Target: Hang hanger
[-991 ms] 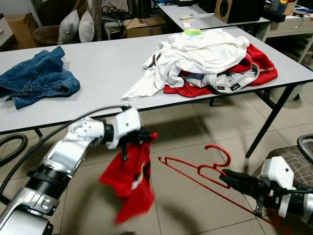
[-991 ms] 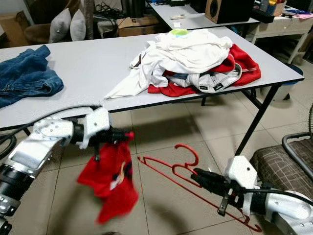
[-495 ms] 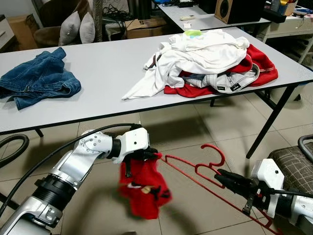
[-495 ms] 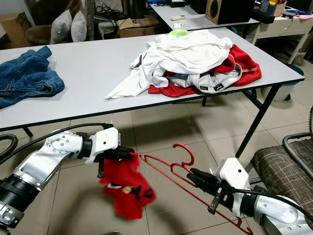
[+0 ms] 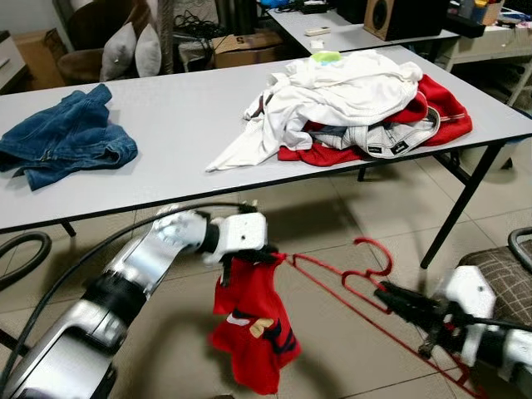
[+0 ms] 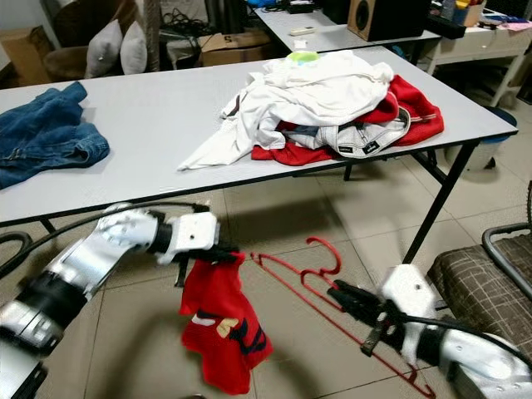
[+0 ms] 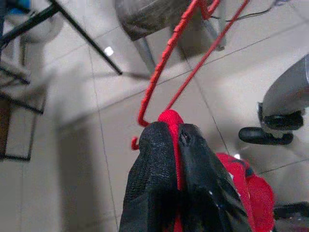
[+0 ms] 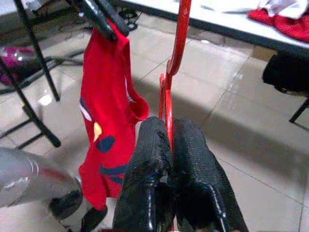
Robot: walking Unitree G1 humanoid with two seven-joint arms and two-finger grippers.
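Observation:
A red wire hanger [image 5: 349, 278] hangs in the air below the table's front edge, hook up. My right gripper [image 5: 389, 297] is shut on its neck; the right wrist view has the black fingers [image 8: 154, 188] clamped around the red wire. My left gripper [image 5: 264, 256] is shut on the top edge of a small red shirt [image 5: 252, 324] with a printed front. The shirt dangles right at the hanger's left tip. In the left wrist view the fingers [image 7: 164, 174] pinch red cloth beside the end of the hanger [image 7: 159, 82].
A long grey table [image 5: 166, 125] stands ahead with a blue denim garment [image 5: 66, 141] on its left and a pile of white and red clothes [image 5: 357, 104] on its right. Black table legs [image 5: 461, 208] and a checked chair [image 5: 499, 266] stand at right. Tiled floor lies below.
My left gripper has moved the red shirt a little, still beside the hanger's left tip. The shirt now hangs longer. The right gripper has kept hold of the hanger.

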